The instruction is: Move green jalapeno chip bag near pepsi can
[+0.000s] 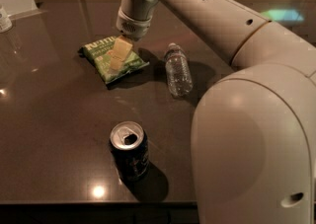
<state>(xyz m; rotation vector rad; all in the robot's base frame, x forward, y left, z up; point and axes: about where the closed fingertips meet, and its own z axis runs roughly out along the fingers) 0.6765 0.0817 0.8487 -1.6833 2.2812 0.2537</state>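
Pincer (119, 54) on green jalapeno chip bag (97, 56), hold unclear | pepsi can (129, 150) near front table (49, 168) edge

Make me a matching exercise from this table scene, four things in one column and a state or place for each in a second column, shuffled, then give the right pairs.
Column one:
1. green jalapeno chip bag
2. pepsi can
3. water bottle
4. gripper

Column two:
A. standing upright, nearest the table's front edge
B. clear, lying on its side
C. lying flat on the dark table, towards the far side
D. at the end of the arm, down over the bag

Pairs: 1-C, 2-A, 3-B, 4-D
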